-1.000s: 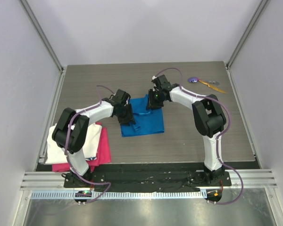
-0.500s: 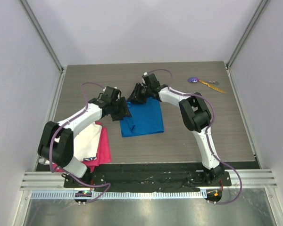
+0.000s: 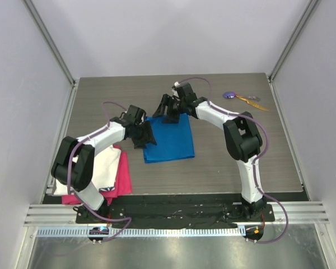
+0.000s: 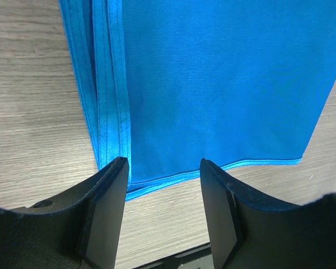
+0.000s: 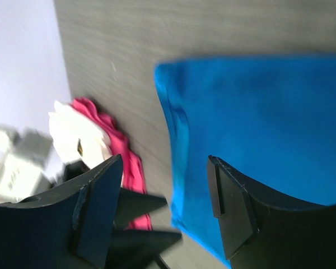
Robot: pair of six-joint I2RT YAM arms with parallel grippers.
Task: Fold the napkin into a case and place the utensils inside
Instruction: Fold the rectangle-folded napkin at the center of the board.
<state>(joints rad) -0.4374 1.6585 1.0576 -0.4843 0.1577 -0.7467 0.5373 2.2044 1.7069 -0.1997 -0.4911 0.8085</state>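
Note:
The blue napkin (image 3: 171, 140) lies flat on the table as a folded rectangle. It fills the left wrist view (image 4: 213, 84) with layered hems along its left side, and shows in the right wrist view (image 5: 257, 123). My left gripper (image 3: 145, 135) is open and empty at the napkin's left edge (image 4: 162, 185). My right gripper (image 3: 166, 110) is open and empty just above the napkin's far left corner (image 5: 165, 185). The purple-headed utensil (image 3: 229, 94) and the orange-yellow utensil (image 3: 252, 101) lie at the far right of the table, apart from the napkin.
A white cloth (image 3: 109, 165) lies on a pink cloth (image 3: 123, 178) at the near left, also in the right wrist view (image 5: 73, 134). Grey walls close in the table (image 3: 229, 157) on three sides.
The right gripper carried the napkin's far edge leftwards and let go. The left gripper also let go. The napkin stayed a folded rectangle.

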